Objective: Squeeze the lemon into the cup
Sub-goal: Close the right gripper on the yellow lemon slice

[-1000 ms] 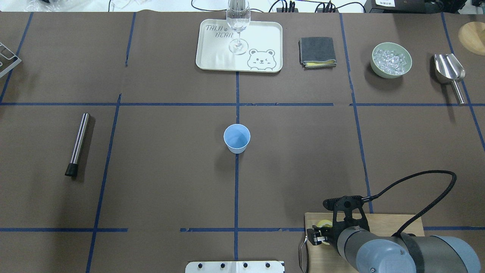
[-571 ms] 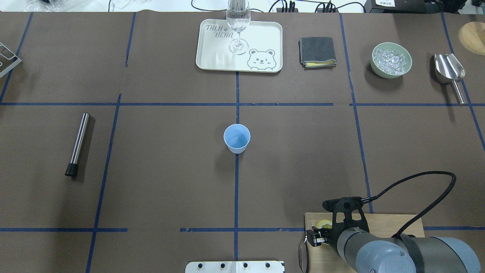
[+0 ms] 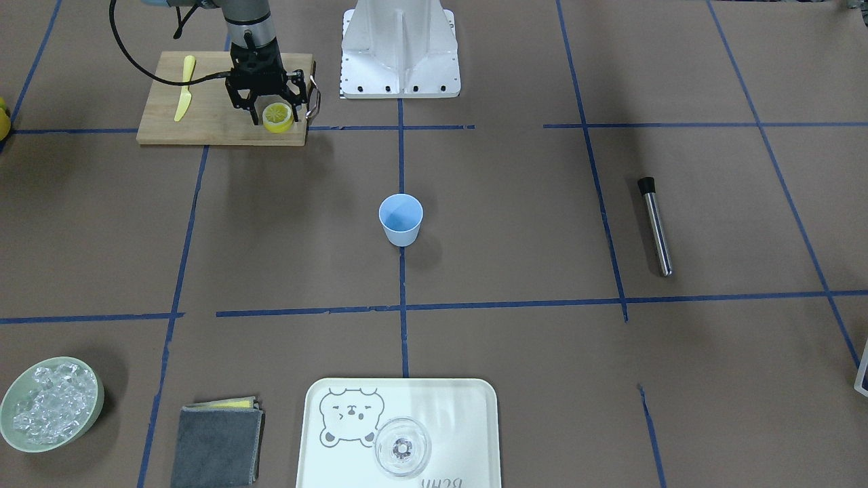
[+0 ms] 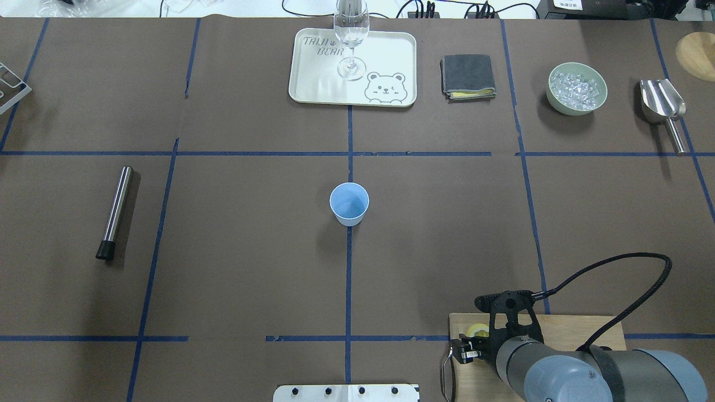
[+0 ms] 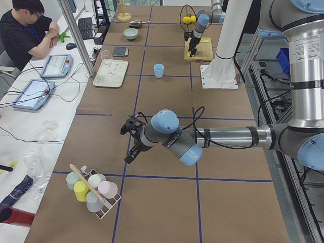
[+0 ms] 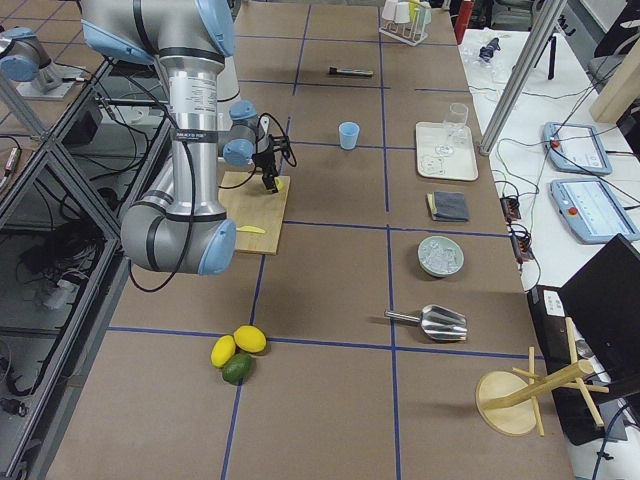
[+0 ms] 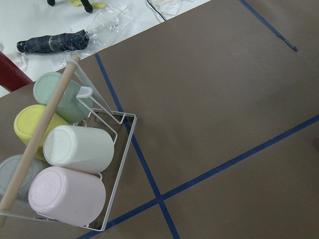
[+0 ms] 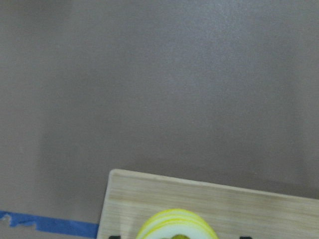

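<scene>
Brown-papered table point(image 3: 515, 203), right pincer point(image 3: 273, 110) spread astride lemon point(image 3: 278, 118) on wooden board point(image 3: 203, 115), gaps both sides, left pincer point(image 5: 130, 153) unreadable

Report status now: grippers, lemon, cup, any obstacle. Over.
Right gripper open, fingers astride the thick yellow lemon piece on the wooden cutting board. Left gripper far off, state unclear. Light-blue plastic cup upright; nothing between it and the board.

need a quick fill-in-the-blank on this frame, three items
The lemon lies on the wooden ____. The wine glass stands on the bear-printed ____. The gripper straddling the lemon belongs to the robot's ____ arm.
Missing words: cutting board; tray; right.
</scene>
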Tool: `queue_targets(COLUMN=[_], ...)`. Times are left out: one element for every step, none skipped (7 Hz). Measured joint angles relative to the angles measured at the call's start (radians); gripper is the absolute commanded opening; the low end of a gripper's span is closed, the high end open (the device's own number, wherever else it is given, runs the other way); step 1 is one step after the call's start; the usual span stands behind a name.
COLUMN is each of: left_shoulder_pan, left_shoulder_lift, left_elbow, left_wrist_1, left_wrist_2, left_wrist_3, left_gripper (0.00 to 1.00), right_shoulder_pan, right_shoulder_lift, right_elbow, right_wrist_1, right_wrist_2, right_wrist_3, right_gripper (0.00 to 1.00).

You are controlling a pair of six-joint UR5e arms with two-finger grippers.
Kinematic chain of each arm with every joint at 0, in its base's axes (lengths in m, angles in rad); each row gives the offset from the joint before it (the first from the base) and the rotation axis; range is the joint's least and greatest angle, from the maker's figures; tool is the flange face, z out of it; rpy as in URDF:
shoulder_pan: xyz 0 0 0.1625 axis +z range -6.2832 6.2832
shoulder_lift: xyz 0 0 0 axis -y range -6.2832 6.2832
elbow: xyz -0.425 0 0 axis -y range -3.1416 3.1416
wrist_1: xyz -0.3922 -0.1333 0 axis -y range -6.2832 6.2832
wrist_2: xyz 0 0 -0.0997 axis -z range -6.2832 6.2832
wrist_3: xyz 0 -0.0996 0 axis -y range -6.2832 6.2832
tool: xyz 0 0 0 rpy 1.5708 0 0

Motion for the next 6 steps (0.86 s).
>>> queue_targets(left_shoulder_pan=[0.000,0.000,0.000,0.000,0.000,0.000], left_shoulder_lift=[0.000,0.000,0.000,-0.001,-0.001,-0.001], left_elbow=[-0.001,-0.001,-0.001,-0.001,-0.001,-0.002], left_wrist_1=[0.000,0.000,0.001,0.001,0.001,0.001], left_wrist_2=[-0.001,-0.001,-0.001,-0.001,-0.001,-0.001], left_wrist_3=[0.000,0.000,0.000,0.000,0.000,0.000], left_gripper=[1.00,1.00,1.00,1.00,1.00,1.00], right_shoulder_pan=[0.000,0.000,-0.001,-0.001,-0.001,-0.001], right_shoulder_lift=[0.000,0.000,0.000,0.000,0.000,0.000], right_elbow=[0.000,0.000,0.000,0.000,0.000,0.000], right_wrist_1=[0.000,0.000,0.000,0.000,0.000,0.000], right_wrist_2=[0.000,0.000,-0.001,-0.001,-0.001,0.000], right_wrist_3=[0.000,0.000,0.000,0.001,0.000,0.000], right_gripper=[0.81,0.74,0.69,0.66,0.66,0.65])
